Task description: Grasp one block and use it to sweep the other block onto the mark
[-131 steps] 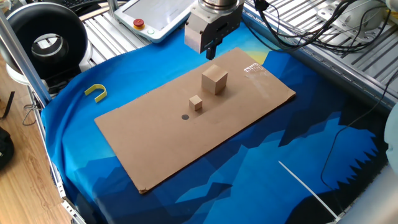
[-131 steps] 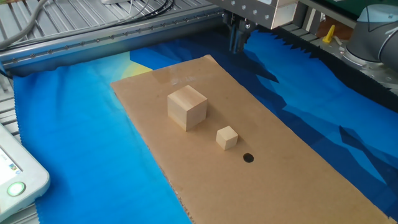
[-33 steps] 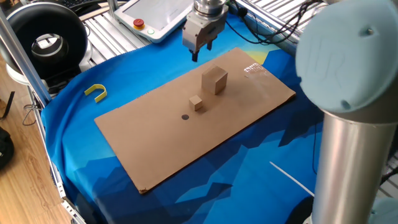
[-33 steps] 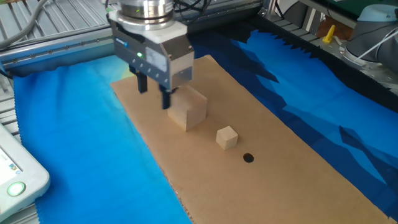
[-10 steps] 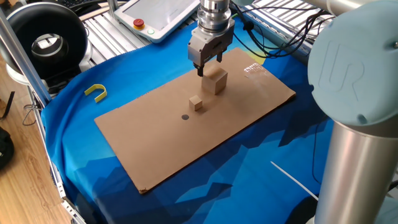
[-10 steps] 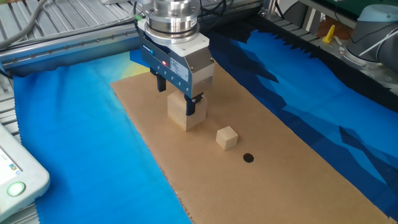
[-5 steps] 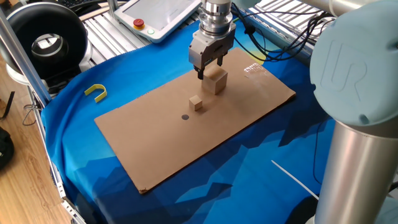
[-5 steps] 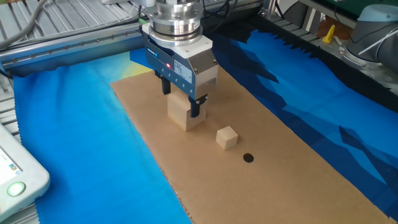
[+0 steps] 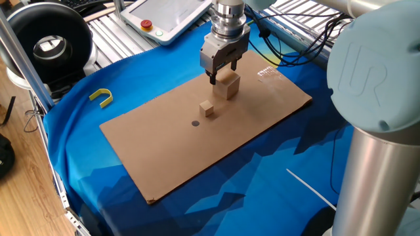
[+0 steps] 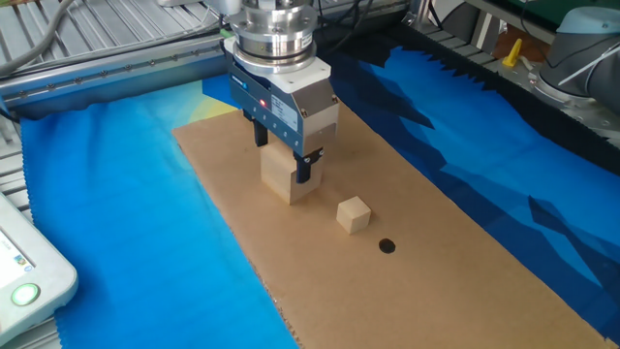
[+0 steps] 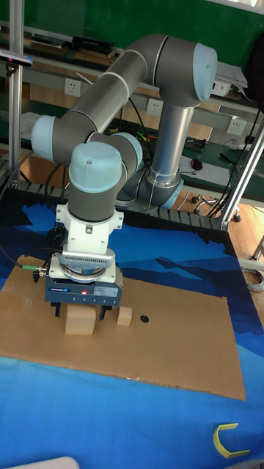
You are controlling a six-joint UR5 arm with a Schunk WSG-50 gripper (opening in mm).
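While the gripper (image 10: 283,155) hangs low over the big block (image 10: 289,171), almost all of the job looks to be ahead. The big block sits flat on the cardboard (image 10: 465,262), so I judge it not yet lifted, and nothing has been swept: the small block (image 10: 354,214) rests by itself a little way off, and the mark (image 10: 387,246) lies bare just past it. From where I stand the three fall roughly in a line, big block, small block, dot, which should suit a straight push once the grasp is made.

As for the tool, its two dark fingers (image 10: 304,165) stand apart and straddle the big block, one at each of two opposite faces, tips reaching partway down the sides. In the other fixed view the near finger lies right along the block's edge, but neither pad actually presses the wood and a gap remains. So the grip is not yet made; the jaws are open wider than the block. The tall view shows the same: the gripper (image 11: 82,308) body directly above the big block (image 11: 79,319), the small block (image 11: 125,316) beside it, untouched, and the mark (image 11: 144,319) beyond.

What is left, to my eye: close firmly, then drive the big block against the small one until it covers the dot.
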